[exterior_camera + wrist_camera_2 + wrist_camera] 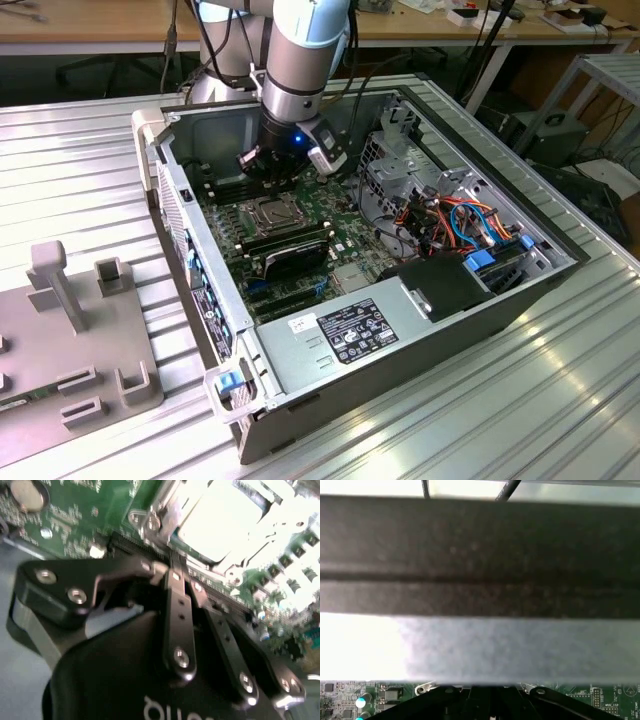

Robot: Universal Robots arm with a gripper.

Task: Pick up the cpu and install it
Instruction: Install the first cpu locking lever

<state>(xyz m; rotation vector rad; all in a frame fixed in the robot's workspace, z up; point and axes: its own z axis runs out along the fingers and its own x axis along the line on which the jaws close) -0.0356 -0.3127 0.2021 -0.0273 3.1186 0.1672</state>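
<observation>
The black claw (268, 165), its fingers (178, 587) drawn together, is held inside the open grey computer case (420, 330), at twelve o'clock of the square metal-framed socket (272, 213) where the dull grey cpu (220, 517) is seated.

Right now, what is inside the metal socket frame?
A flat grey square, likely the cpu, sits inside the socket frame. What lies beneath it is covered. The hand is just beside the frame.
</observation>
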